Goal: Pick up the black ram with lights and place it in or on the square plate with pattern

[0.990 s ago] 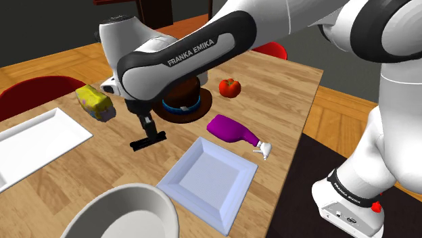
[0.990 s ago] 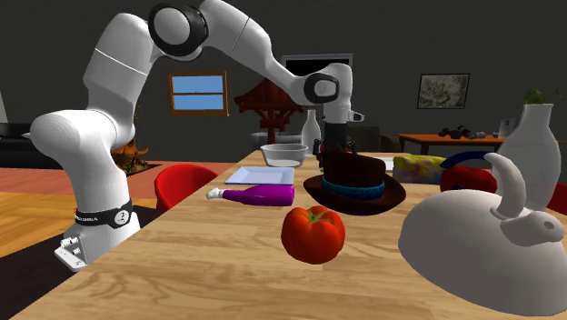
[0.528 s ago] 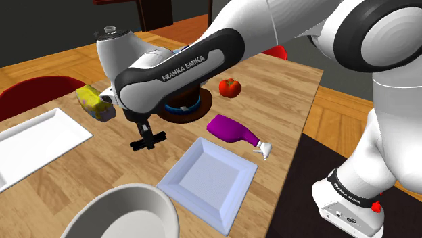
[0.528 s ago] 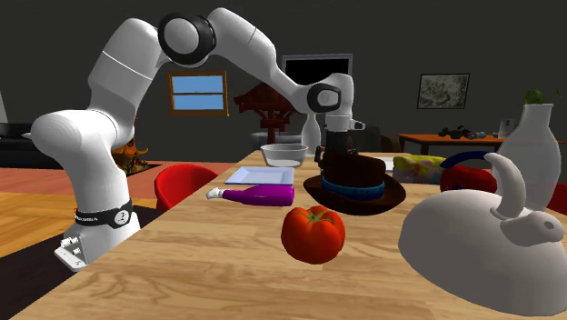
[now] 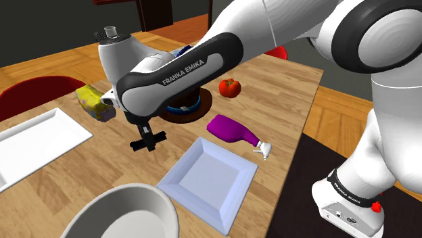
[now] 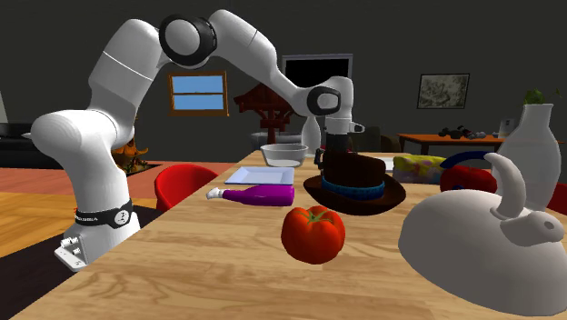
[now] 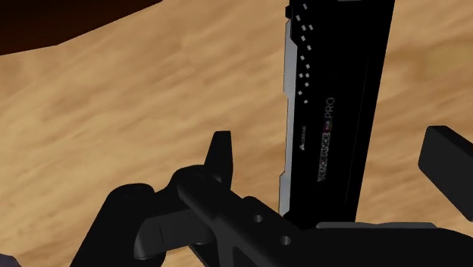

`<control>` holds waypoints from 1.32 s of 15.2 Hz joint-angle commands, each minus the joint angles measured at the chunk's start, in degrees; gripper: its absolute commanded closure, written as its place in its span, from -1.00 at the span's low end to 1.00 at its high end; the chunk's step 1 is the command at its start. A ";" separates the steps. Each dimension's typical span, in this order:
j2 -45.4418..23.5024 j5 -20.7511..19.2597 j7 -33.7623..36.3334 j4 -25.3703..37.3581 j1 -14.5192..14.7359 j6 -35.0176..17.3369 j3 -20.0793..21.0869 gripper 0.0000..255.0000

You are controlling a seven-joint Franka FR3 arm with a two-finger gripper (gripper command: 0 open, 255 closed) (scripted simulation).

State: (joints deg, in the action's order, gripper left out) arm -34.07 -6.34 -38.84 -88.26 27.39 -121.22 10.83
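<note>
Over a wooden table (image 5: 291,88): gripper (image 5: 149,137) spread open, black ram (image 7: 341,114) between the fingers (image 7: 220,155), touched by neither. Could close off-centre, twisting the thin stick or dropping it short of the square plate (image 5: 233,196) nearby.

The ram (image 7: 341,114) sits between the tool's (image 5: 149,140) parted fingers. On the tabletop (image 5: 291,94), the hat (image 5: 197,111) lies just beside the tool, the square plate (image 5: 209,176) near it, toward the stand.

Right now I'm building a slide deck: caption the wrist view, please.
Open tool straddling the black RAM stick, fingers not touching it, wooden table behind.
</note>
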 commanded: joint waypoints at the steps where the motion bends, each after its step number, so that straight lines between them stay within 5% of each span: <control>1: 0.00 0.00 0.00 0.00 0.00 -0.01 0.00 1.00; 10: 0.00 0.00 0.00 -0.01 0.00 -0.01 0.00 1.00; 20: 3.09 0.67 -0.37 3.01 -0.15 6.06 0.41 1.00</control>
State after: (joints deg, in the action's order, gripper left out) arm -31.42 -5.75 -39.24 -85.56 27.21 -115.93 11.17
